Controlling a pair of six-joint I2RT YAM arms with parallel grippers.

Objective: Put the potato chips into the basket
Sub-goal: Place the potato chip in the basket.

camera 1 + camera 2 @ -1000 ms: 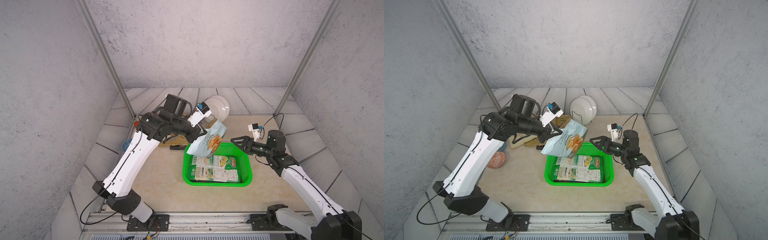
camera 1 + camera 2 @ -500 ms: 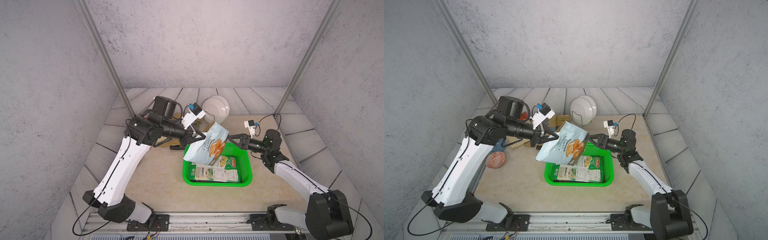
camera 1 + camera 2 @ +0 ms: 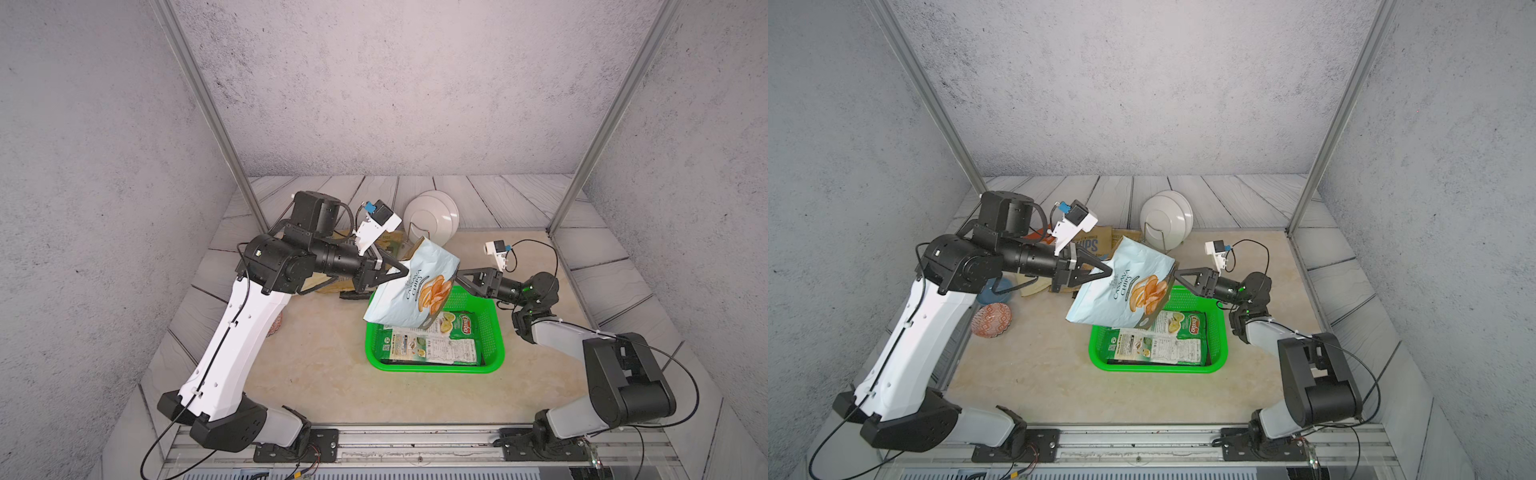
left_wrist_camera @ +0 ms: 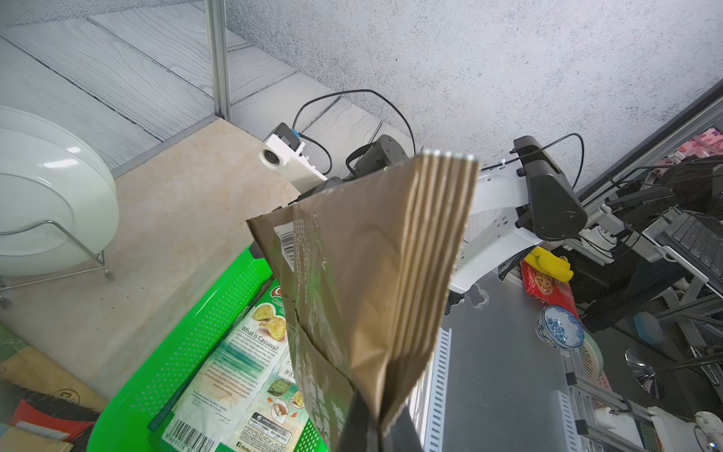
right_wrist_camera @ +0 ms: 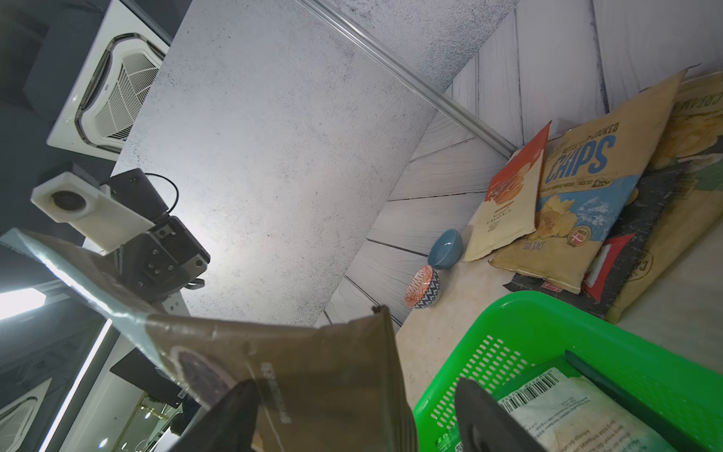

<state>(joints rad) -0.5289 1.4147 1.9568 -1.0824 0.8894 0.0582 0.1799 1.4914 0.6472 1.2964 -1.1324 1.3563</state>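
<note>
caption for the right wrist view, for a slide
Right gripper open around the cassava chips bag edge, near the green basket

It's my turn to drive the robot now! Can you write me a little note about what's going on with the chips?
Left end effector: shut on the pale-blue chips bag, which is held up in the air, tilted, at the far side of the green basket.
Right end effector: open, jaws either side of that bag's edge.
Done: a green bag lies in the basket.
To do: lower the blue bag in, then move the pile of bags lying beyond the basket.
</note>
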